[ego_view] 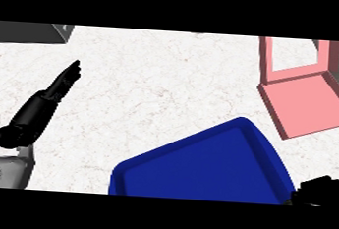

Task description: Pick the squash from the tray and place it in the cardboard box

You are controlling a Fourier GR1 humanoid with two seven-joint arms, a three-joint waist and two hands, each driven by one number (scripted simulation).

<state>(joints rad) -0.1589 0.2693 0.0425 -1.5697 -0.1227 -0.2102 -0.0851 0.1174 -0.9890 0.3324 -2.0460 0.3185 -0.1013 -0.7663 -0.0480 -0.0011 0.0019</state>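
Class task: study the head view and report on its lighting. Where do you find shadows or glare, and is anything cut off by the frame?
Head view: even, flat light on the white counter, no glare; no clear cast shadows; blue tray shaded darker toward its rim; pink box cropped at the right; right hand cut off in the lower corner; left hand fully visible.

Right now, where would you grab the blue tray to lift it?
Probably take the tray by its raised rim along the right edge, coming from the right. Its flat floor offers nothing to curl round, and the right hand sits just beside that edge.
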